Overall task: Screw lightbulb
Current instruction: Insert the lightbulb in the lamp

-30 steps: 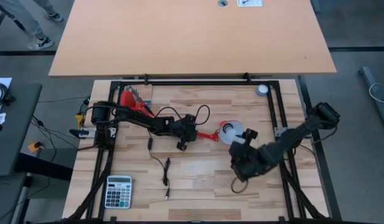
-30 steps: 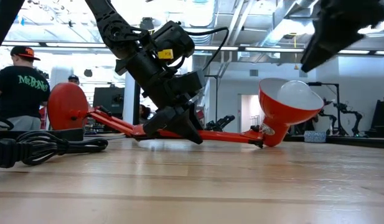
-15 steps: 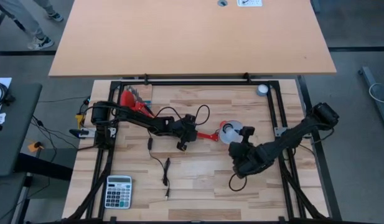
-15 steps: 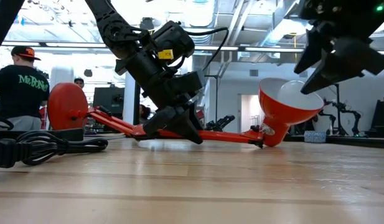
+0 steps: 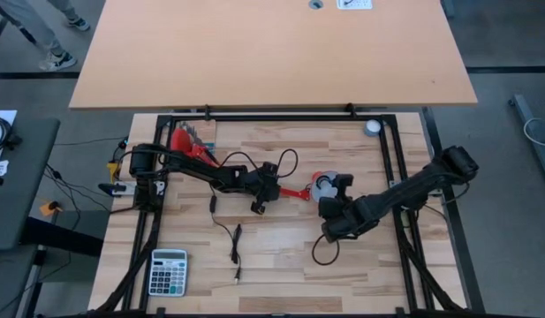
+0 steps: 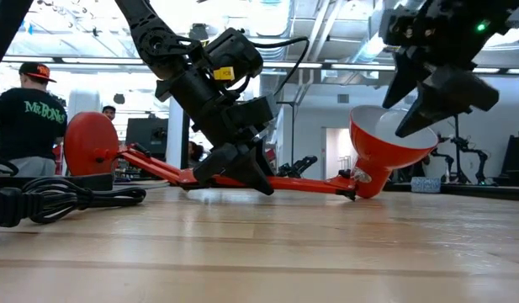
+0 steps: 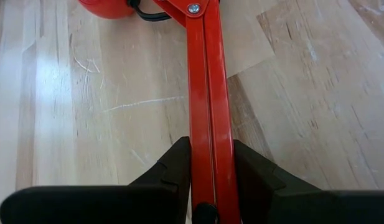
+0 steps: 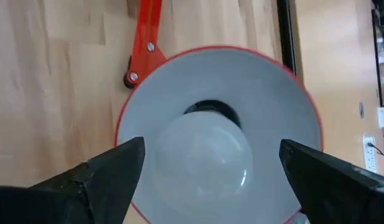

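Hovering wide apart, right claw (image 8: 207, 171) straddles the lightbulb (image 8: 203, 155); left claw (image 7: 210, 180) clamps the lamp arm (image 7: 207, 93).

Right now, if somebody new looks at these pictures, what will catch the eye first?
Probably the red lamp lying on its side mid-table, its shade open toward the right gripper. That gripper's jaws stand open on either side of the white lightbulb sitting in the shade. The left gripper is shut on the lamp's red arm.
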{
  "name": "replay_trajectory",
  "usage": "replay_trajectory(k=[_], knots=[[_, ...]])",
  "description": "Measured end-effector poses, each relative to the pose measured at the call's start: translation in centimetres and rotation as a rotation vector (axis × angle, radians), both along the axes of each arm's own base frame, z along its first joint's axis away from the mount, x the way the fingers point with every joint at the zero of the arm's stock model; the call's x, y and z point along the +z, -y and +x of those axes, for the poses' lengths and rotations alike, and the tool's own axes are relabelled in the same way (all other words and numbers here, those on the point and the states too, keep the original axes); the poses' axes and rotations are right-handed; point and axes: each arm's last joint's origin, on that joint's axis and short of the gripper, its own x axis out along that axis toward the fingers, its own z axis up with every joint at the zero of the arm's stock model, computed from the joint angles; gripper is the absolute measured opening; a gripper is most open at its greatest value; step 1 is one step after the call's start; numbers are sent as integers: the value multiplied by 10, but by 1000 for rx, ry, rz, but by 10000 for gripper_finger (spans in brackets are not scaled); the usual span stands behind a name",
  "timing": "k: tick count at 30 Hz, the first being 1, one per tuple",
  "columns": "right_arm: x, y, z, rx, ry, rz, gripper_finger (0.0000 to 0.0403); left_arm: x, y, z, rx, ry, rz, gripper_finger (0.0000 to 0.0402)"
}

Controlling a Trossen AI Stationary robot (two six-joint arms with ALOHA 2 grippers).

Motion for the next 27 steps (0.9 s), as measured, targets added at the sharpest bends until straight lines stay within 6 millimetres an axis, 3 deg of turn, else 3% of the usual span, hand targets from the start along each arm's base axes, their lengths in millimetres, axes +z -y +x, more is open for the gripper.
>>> replay_trajectory(k=[12, 27], knots=[[-23, 1, 9, -29, -75, -40, 376, 0, 0, 0, 1, -2, -1, 82], [-22, 5, 8, -155, 15, 6, 297, 0, 0, 0, 3, 1, -2, 82]])
